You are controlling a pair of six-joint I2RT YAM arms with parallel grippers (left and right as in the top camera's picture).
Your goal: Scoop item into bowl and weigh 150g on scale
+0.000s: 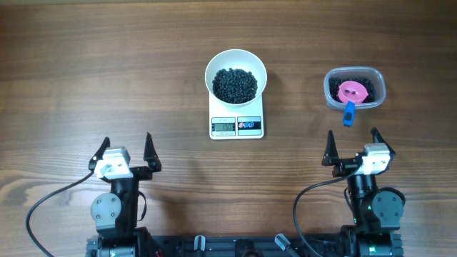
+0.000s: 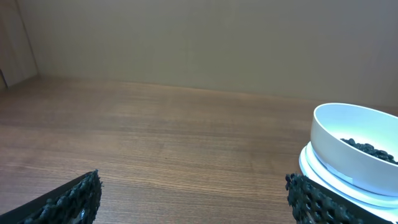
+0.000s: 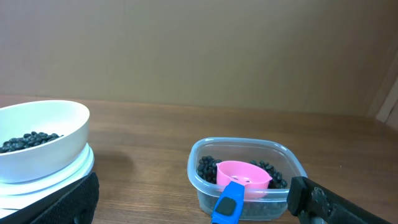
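left tool (image 1: 127, 139) and right tool (image 1: 352, 133) spread, holding nothing; bowl (image 1: 212, 74) of beans (image 1: 235, 84) sits on scale (image 1: 216, 120) ahead between them, tub (image 1: 330, 90) ahead of right tool.
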